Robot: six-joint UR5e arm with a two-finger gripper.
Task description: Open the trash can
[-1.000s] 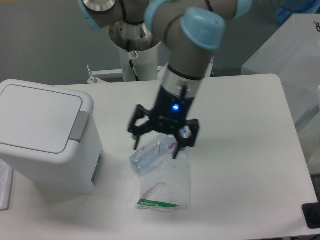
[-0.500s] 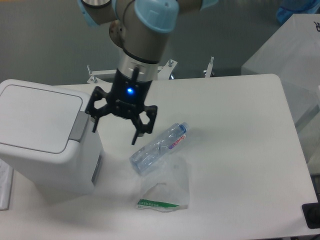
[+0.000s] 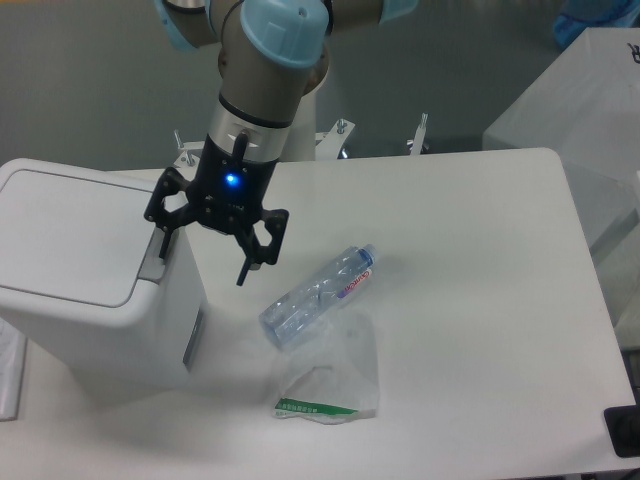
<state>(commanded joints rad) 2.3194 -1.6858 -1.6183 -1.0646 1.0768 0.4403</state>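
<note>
The trash can (image 3: 70,290) is a big white boxy bin at the left of the table, its flat lid (image 3: 65,235) down and closed. A grey push tab (image 3: 153,262) runs along the lid's right edge. My gripper (image 3: 203,258) hangs open right above the can's right rim, with nothing between its fingers. Its left finger (image 3: 161,238) is just over the grey tab; whether it touches is unclear. The right finger (image 3: 247,268) hangs off the can's side, above the table.
A clear plastic bottle (image 3: 318,296) lies on its side right of the can. A crumpled clear bag with a green label (image 3: 328,385) lies in front of the bottle. A dark object (image 3: 625,430) sits at the table's front right corner.
My gripper has travelled left from above the bottle to the trash can's right rim, staying open. The bottle and bag have not moved.
</note>
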